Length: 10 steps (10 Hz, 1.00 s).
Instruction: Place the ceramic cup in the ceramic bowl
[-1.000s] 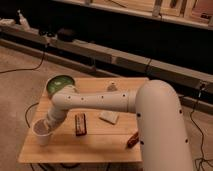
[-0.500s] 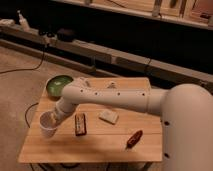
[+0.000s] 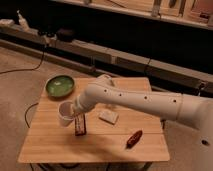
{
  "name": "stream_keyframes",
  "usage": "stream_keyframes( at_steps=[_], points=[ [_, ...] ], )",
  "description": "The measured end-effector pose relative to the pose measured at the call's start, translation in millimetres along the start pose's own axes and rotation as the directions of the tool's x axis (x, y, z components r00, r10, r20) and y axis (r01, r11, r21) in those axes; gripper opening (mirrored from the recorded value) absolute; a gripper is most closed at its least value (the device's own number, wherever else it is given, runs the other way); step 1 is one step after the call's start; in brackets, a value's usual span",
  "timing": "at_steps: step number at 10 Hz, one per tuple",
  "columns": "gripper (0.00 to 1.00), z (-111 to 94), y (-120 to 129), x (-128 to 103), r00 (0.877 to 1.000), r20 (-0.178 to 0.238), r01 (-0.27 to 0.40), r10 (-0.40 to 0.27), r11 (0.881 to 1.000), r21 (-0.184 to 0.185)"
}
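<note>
The ceramic bowl (image 3: 60, 86) sits at the rear left corner of the wooden table (image 3: 55, 142), upright, with its glossy green interior exposed. The ceramic cup (image 3: 64, 118) is held upright in front of the bowl and slightly to its right, near it but apart, with the mouth facing up and the interior in shadow. The gripper (image 3: 75, 111) is at the cup's right side and is clamped on its rim wall. The cup base is clear of the table. A dark bar (image 3: 80, 127) lies just beside the cup. A whitish block (image 3: 108, 117) and a red object (image 3: 134, 139) lie farther right.
</note>
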Motion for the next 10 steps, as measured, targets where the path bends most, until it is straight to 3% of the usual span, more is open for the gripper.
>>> stream_keyframes(
  at_steps=[2,4,6,8,10],
  points=[
    [0.05,1,-2,-1,1.0,0.004,0.004,-0.004,1.0,-0.001],
    [0.05,6,5,-1,1.0,0.026,-0.001,0.002,0.999,-0.034],
    [0.05,15,18,24,1.0,0.015,-0.003,0.005,0.996,-0.084],
    [0.05,21,36,62,1.0,-0.023,-0.016,0.014,0.993,-0.121],
    [0.05,22,49,91,0.999,-0.052,-0.024,0.017,0.99,-0.136]
  ],
)
